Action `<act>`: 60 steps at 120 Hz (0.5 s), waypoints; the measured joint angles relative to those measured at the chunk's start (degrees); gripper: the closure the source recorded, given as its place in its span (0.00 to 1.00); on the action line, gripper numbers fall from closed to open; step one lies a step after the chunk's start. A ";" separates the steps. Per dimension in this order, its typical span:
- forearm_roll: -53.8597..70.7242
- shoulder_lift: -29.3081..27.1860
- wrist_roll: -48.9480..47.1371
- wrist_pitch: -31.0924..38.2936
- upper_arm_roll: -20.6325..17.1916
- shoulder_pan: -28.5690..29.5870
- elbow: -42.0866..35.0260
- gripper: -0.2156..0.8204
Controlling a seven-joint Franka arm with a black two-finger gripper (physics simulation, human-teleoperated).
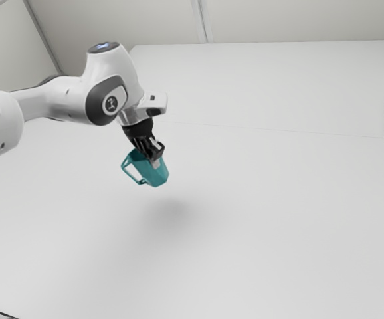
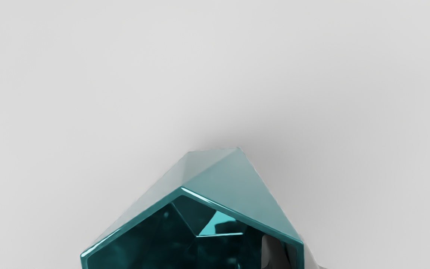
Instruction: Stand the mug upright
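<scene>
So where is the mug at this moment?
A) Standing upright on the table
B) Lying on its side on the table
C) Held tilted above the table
C: the mug leans in the jaws, which are closed on its wall, one inside and one outside, and its soft shadow falls on the table with a gap below it.

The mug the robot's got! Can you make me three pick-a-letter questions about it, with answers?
1. Where is the mug?
A) Above the table
B) Under the table
C) Behind the arm's base

2. What colour is it?
A) Red
B) Yellow
C) Teal

3. How is it held?
A) Upside down
B) Tilted
C) Perfectly upright

Answers:
1 A: the gripper holds it up, its shadow apart below.
2 C: both views show blue-green sides.
3 B: its open end leans toward the exterior view's left.
</scene>
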 joint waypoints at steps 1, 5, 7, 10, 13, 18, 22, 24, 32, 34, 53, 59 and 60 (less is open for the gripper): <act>0.12 0.04 -0.15 0.03 0.01 0.02 -0.11 0.95; 0.53 0.14 -0.74 0.13 -0.01 0.13 -0.62 0.95; 0.70 0.20 -1.02 0.17 -0.01 0.15 -0.82 0.95; 0.91 0.51 -1.43 0.23 -0.02 0.14 -1.06 0.95; 1.08 0.85 -1.82 0.28 -0.03 0.09 -1.21 0.95; 1.30 1.38 -2.43 0.35 -0.04 -0.16 -1.35 0.95; 1.43 1.80 -2.90 0.40 -0.05 -0.53 -1.41 0.95; 1.48 1.99 -3.13 0.42 -0.05 -0.76 -1.42 0.95; 1.64 2.95 -3.96 0.52 -0.02 -1.85 -1.48 0.95; 1.69 3.21 -4.16 0.55 -0.01 -2.10 -1.50 0.95; 2.01 5.43 -5.76 1.44 0.02 -2.41 -1.51 0.95; 2.30 5.94 -6.19 1.67 0.00 -2.26 -1.51 0.95; 2.35 6.02 -6.26 1.71 0.01 -2.26 -1.52 0.95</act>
